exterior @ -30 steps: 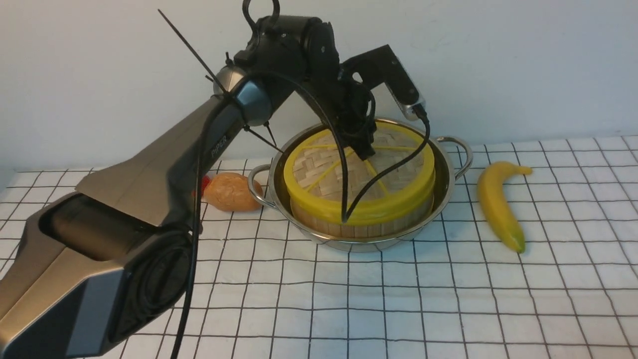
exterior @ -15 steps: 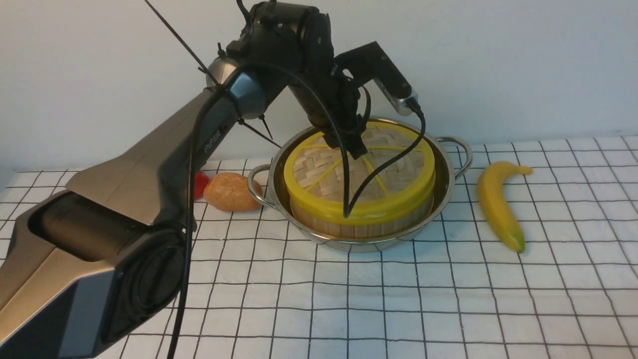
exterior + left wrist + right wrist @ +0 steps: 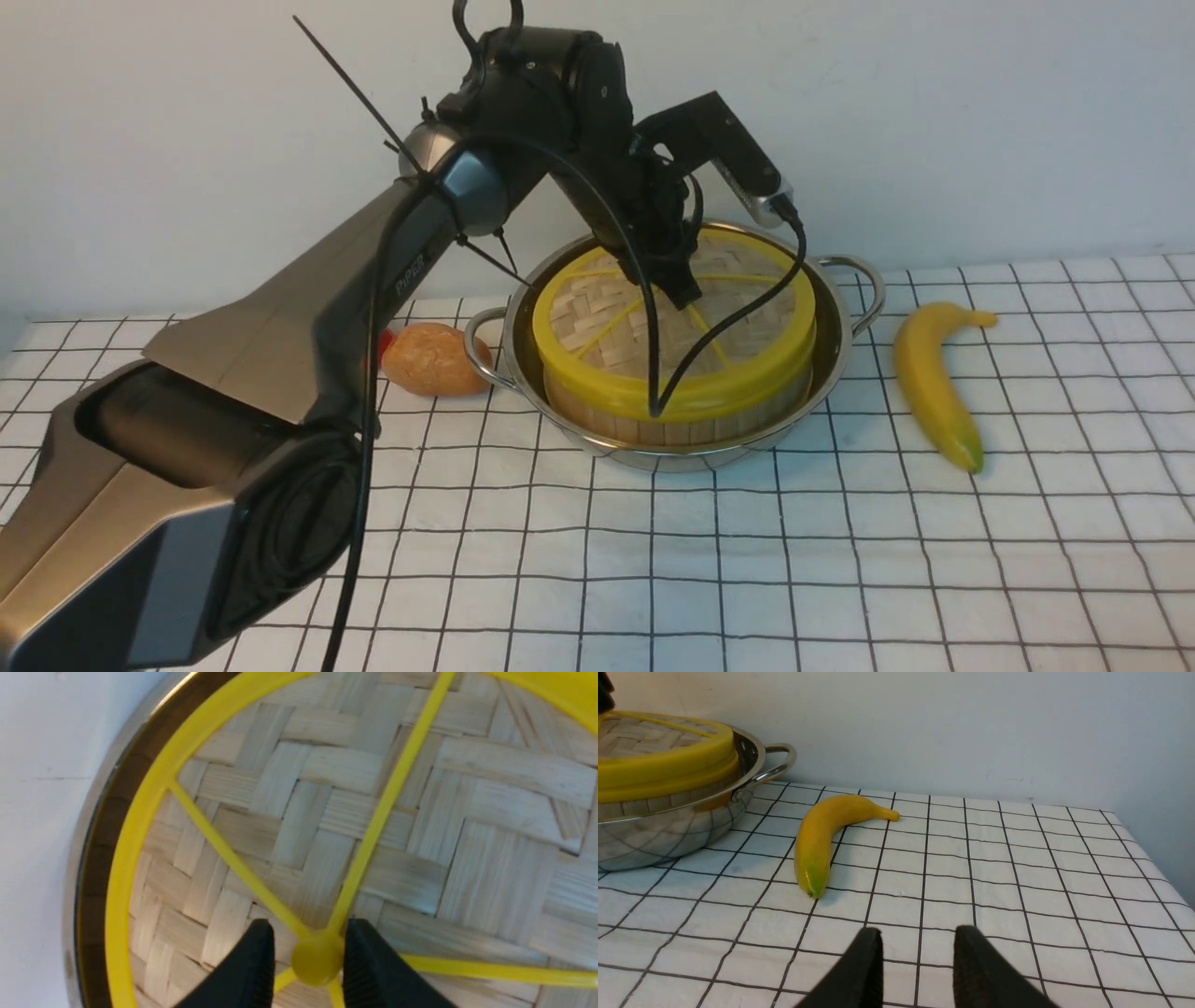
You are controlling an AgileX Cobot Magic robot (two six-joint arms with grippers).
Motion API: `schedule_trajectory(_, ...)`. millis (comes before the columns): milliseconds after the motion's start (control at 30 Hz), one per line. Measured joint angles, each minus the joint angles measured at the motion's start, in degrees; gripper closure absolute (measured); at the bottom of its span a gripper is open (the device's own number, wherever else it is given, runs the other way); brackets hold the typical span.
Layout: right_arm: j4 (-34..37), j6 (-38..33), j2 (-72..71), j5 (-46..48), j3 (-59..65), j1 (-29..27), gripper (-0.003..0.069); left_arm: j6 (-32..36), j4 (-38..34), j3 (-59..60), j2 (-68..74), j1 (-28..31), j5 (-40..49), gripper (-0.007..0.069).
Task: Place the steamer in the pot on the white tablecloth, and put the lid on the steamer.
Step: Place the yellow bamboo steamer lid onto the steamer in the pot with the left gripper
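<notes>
The steamer (image 3: 653, 429) sits inside the steel pot (image 3: 845, 336) on the white tablecloth (image 3: 747, 560). The woven lid (image 3: 588, 317) lies flat on top of the steamer, so its contents are hidden. My left gripper (image 3: 686, 297) is down at the lid's centre. In the left wrist view the left gripper (image 3: 308, 927) straddles the yellow hub (image 3: 317, 963) of the lid (image 3: 327, 765), with a small gap on one side, so it is open. My right gripper (image 3: 917, 933) is open and empty, low over the cloth and away from the pot (image 3: 668, 830).
A yellow banana (image 3: 934, 383) lies on the cloth right of the pot and shows in the right wrist view (image 3: 822, 835). A brown bread-like lump (image 3: 429, 357) and a small red thing (image 3: 384, 343) lie left of the pot. A wall stands close behind.
My left gripper has come down a little to the hub. The lid, steamer and pot have not moved.
</notes>
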Motion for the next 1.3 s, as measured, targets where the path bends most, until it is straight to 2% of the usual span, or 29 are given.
schedule_trajectory(300,0.0,0.06,0.0,0.0,0.0,0.0,0.0419,0.41,-1.54,0.0,-0.17,0.05,-0.99,0.0427)
schedule_trajectory(500,0.0,0.12,0.0,0.0,0.0,0.0,0.0419,0.52,-1.98,0.0,-0.17,0.05,-1.01,0.0516)
schedule_trajectory(733,0.0,0.12,0.0,0.0,0.0,0.0,0.0419,0.8,-2.41,0.0,-0.17,0.05,-1.06,0.0515)
schedule_trajectory(1067,0.0,0.12,0.0,0.0,0.0,0.0,0.0419,4.06,-7.88,0.0,-0.17,0.23,-2.67,0.0515)
schedule_trajectory(1300,0.0,0.12,0.0,0.0,0.0,0.0,0.0419,4.01,-6.72,0.0,-0.12,0.12,-2.38,0.0515)
